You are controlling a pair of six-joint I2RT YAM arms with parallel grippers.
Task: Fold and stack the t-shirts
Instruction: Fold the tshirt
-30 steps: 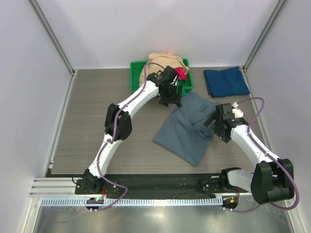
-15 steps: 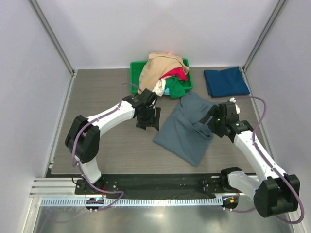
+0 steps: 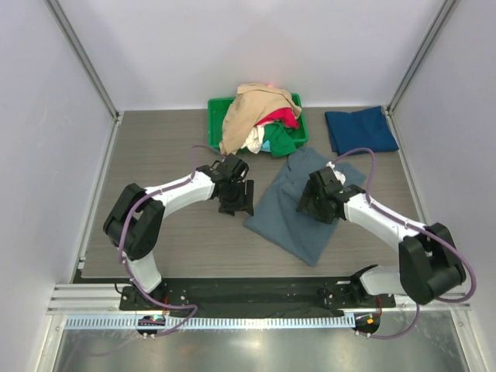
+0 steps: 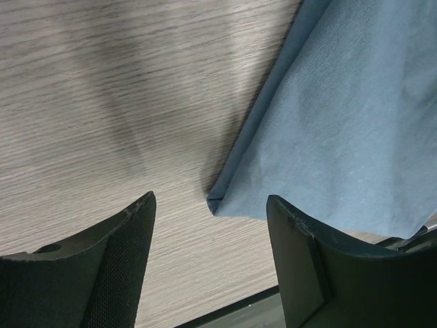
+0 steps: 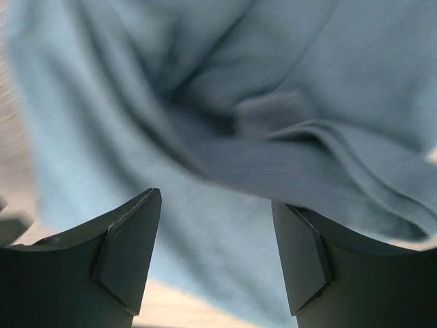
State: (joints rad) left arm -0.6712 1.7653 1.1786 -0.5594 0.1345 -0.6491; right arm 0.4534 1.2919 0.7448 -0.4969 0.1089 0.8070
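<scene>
A large slate grey-blue t-shirt [image 3: 298, 205] lies crumpled on the wood table at centre right. My left gripper [image 3: 235, 203] is open and empty just left of its left edge; the left wrist view shows a folded corner of the shirt [image 4: 217, 202] between my open fingers [image 4: 130, 239]. My right gripper [image 3: 311, 203] is open and hovers over the shirt's wrinkled middle [image 5: 273, 157]. A folded dark navy-teal t-shirt [image 3: 359, 129] lies at the back right. Tan [image 3: 249, 108], red [image 3: 280, 118], green [image 3: 282, 142] and white [image 3: 253, 143] tees are piled in the bin.
A green plastic bin [image 3: 219, 108] stands at the back centre, overflowing with clothes. White walls with metal posts enclose the table. A metal rail [image 3: 232, 306] runs along the near edge by the arm bases.
My left arm has drawn back from the bin and come down to the shirt's left edge. My right gripper has moved left from the shirt's right side over its middle.
</scene>
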